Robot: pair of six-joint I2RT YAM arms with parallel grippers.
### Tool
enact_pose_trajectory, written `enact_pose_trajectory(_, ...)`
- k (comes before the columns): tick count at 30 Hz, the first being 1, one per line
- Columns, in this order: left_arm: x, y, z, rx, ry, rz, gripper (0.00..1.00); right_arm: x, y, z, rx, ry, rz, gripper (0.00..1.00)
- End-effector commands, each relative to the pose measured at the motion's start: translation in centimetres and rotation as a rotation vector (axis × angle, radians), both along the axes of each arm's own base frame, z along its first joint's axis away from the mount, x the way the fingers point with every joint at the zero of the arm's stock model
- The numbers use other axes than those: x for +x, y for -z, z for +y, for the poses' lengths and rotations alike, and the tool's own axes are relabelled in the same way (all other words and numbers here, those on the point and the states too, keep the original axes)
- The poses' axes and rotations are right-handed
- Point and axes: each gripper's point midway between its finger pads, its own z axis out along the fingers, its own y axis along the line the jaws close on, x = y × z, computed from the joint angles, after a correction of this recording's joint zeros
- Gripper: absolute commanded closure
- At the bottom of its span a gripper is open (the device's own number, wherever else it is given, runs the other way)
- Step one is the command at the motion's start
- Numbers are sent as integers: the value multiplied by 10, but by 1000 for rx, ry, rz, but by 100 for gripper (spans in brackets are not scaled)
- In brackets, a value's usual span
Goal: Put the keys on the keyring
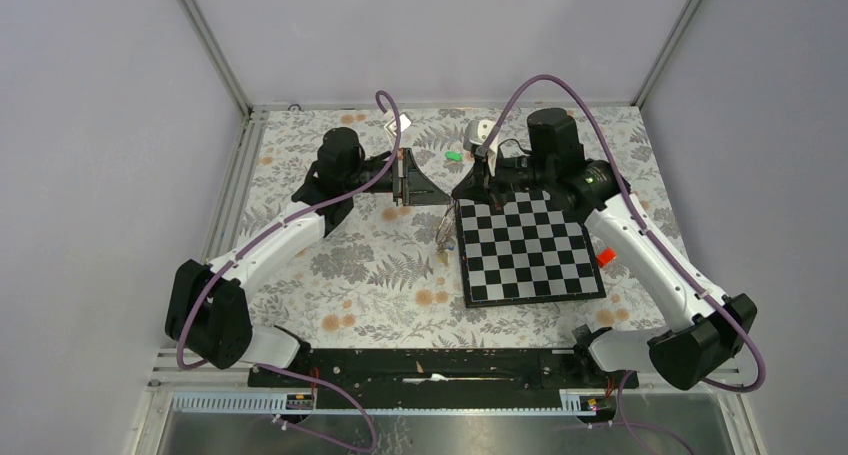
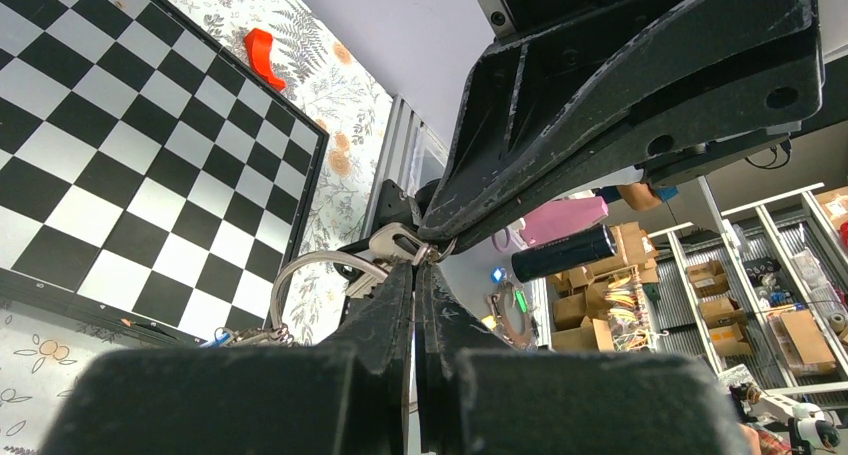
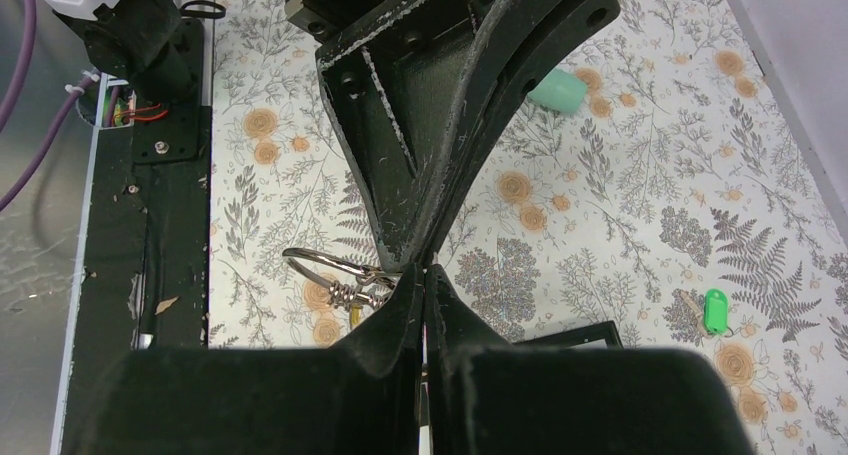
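Observation:
Over the chessboard's left edge my left gripper and right gripper meet tip to tip, both shut. They pinch the keyring at its top, and its bunch of small keys dangles below them. In the left wrist view my left gripper is closed at a silver clasp, with the silver loop of the keyring curving off to the left. From the right wrist, the right gripper is closed beside the keyring. A green-headed key lies on the floral cloth; it is also seen from the right wrist as the green key.
A chessboard lies right of centre, with a small red piece off its right edge. White parts of the arms' wrist camera mounts show near the back. A teal object lies on the cloth. Metal rails border the left side.

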Motion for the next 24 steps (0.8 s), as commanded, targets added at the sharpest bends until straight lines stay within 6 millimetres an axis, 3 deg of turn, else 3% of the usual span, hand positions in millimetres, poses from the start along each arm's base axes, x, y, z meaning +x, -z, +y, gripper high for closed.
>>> enact_pose_trajectory(1,-36,-34,1,-63,131,-103,100,28,-23,-3,7,75,-129,100)
enact_pose_trajectory(24,-52,-38,1,-86,206,-96,100,35,-21,8,-8,-2,-154,100)
